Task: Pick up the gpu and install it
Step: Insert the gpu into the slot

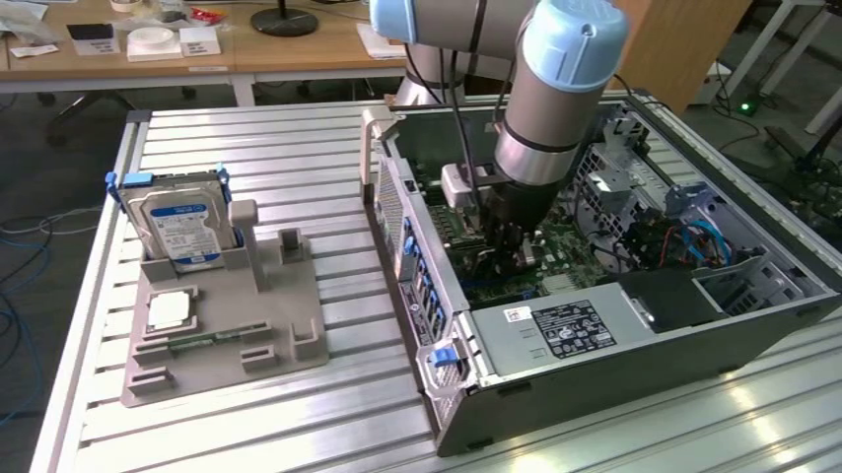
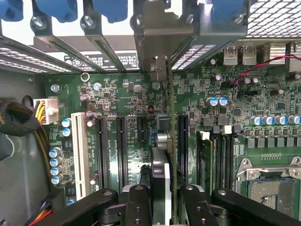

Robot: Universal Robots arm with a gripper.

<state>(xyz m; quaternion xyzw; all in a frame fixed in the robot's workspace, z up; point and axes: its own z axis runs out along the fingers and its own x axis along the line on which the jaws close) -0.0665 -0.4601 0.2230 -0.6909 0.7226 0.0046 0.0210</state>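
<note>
- One arm reaches down into the open computer case (image 1: 736, 315) on the slatted metal table (image 1: 263, 158), with the gripper (image 1: 516, 248) low over the motherboard (image 1: 579, 236) in the exterior view.
- Two black fingers (image 2: 138, 205) close on the gpu (image 2: 162, 160), one on each face of the card, so the jaws are gripping it rather than standing free.
- In the wrist view, the gpu stands on edge between the fingers, its thin green board and dark cooler seen edge-on, with its metal bracket (image 2: 153, 35) up against the rear slot openings of the case.
- Black expansion slots (image 2: 121, 150) lie just beside the card on the motherboard, and a white slot (image 2: 80, 150) sits farther out; whether the card's edge is seated in a slot cannot be told.
- Blue slot clips (image 2: 61, 9) line the rear wall of the case above the bracket.
- At 9 o'clock from the case in the exterior view, well apart from it, a grey fixture tray (image 1: 224, 315) rests on the table.
- A silver hard drive (image 1: 177, 227) with a blue-white label stands upright at the tray's 12 o'clock end.
- The grey power supply (image 1: 566, 330) sits at 6 o'clock of the gripper inside the case.
</note>
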